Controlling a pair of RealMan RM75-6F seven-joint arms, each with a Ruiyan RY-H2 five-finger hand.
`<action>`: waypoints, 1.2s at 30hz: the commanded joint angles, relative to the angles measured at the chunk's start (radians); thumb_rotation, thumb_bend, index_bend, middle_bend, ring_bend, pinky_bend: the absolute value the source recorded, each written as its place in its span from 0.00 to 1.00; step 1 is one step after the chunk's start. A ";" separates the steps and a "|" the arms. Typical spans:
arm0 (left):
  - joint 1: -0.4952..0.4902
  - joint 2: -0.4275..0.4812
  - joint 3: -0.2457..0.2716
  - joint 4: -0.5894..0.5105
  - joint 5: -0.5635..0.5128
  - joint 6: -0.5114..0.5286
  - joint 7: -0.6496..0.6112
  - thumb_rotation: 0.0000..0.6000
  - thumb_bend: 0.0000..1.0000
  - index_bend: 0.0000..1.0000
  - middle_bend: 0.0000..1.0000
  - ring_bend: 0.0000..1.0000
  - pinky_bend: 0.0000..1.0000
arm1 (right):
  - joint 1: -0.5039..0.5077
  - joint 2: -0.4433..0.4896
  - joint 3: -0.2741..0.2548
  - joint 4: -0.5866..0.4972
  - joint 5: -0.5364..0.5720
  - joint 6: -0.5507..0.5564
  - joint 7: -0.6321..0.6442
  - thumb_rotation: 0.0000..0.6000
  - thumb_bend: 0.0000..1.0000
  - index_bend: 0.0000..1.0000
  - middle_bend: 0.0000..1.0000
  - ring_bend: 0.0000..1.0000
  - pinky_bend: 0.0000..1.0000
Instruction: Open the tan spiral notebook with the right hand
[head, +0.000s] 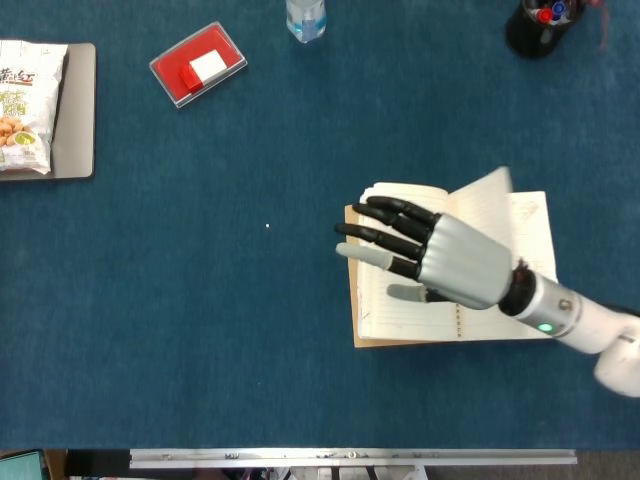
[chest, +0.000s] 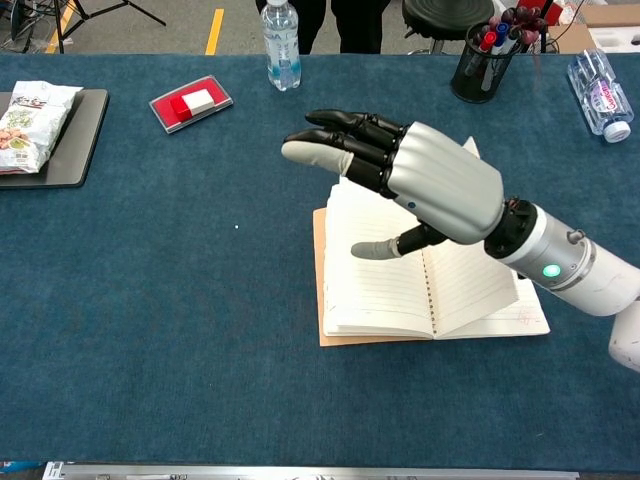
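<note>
One right hand (chest: 420, 185) spread flat, holding nothing, above the open tan spiral notebook (chest: 400, 290), lined pages beneath, writing unreadable.

Bare cloth left of notebook (chest: 380, 290); red box (chest: 191, 102), bottle (chest: 281, 40) well apart.

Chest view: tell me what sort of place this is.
Probably a lab or office workspace set up for robot trials. A blue-covered table holds desk items: an open spiral notebook and a pen holder full of markers. Behind the table are bare floor with yellow tape and a stool.
</note>
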 joint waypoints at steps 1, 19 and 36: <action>-0.002 -0.001 -0.001 0.001 -0.001 -0.002 0.003 1.00 0.04 0.38 0.35 0.19 0.37 | 0.001 0.074 0.009 -0.082 -0.017 0.002 -0.060 1.00 0.00 0.04 0.12 0.01 0.17; -0.003 -0.005 -0.001 0.004 -0.003 -0.004 0.005 1.00 0.05 0.38 0.35 0.19 0.37 | -0.084 0.241 -0.010 -0.194 -0.036 -0.008 -0.135 1.00 0.00 0.04 0.12 0.01 0.17; -0.002 -0.001 -0.003 0.004 -0.005 -0.004 -0.006 1.00 0.04 0.38 0.35 0.19 0.37 | -0.111 0.166 -0.030 -0.081 -0.025 -0.144 -0.090 1.00 0.00 0.05 0.12 0.01 0.17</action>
